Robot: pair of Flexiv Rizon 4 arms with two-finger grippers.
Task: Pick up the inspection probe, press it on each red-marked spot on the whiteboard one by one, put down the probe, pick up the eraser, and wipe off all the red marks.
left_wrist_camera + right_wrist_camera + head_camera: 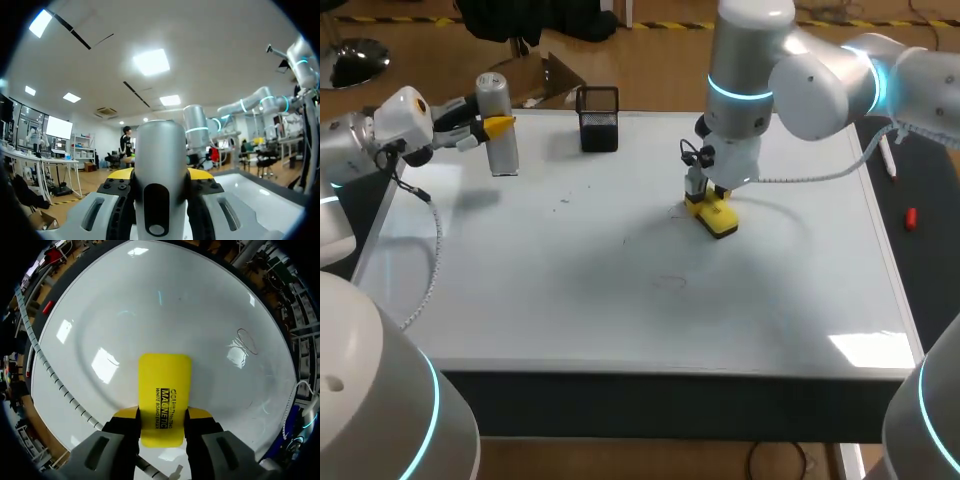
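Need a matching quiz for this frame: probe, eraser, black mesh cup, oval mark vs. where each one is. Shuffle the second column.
Things:
1. probe
2. eraser
3. black mesh cup
4. faint oval mark

Places:
A. standing free at the far edge of the whiteboard
B. held in the right gripper
C. drawn on the whiteboard, nearer the robot than the eraser
D. held in the left gripper

Pairs: 1-D, 2-B, 3-A, 4-C
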